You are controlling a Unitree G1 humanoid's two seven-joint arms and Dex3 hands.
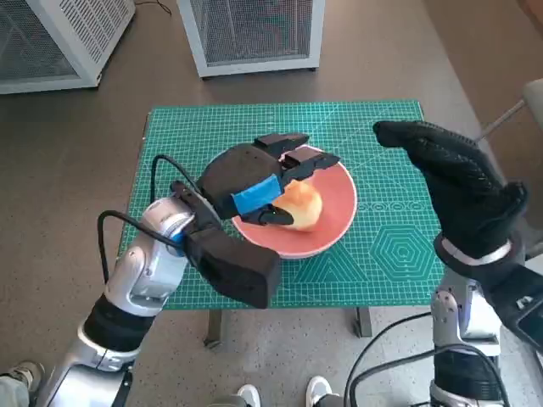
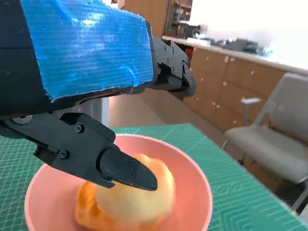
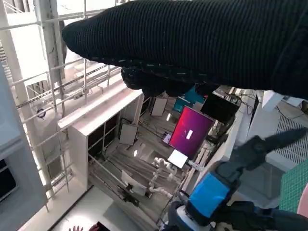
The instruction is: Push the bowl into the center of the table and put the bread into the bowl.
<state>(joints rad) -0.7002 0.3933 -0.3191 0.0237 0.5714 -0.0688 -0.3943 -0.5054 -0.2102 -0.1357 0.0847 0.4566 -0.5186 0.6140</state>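
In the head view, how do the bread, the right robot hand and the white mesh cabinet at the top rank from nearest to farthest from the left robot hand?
Measured from the left robot hand:
1. Bread, in the pink bowl, under its fingers.
2. Right robot hand, raised at the table's right side.
3. White mesh cabinet, on the floor beyond the table.

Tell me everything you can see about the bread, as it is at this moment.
The bread is a rounded, pale golden roll with a darker orange-brown crust near its base. It looks soft and smooth. It lies inside the pink bowl, which stands on the green cutting mat. The left hand is over it; one black finger lies across its top in the left wrist view. Whether the hand grips it firmly, I cannot tell.
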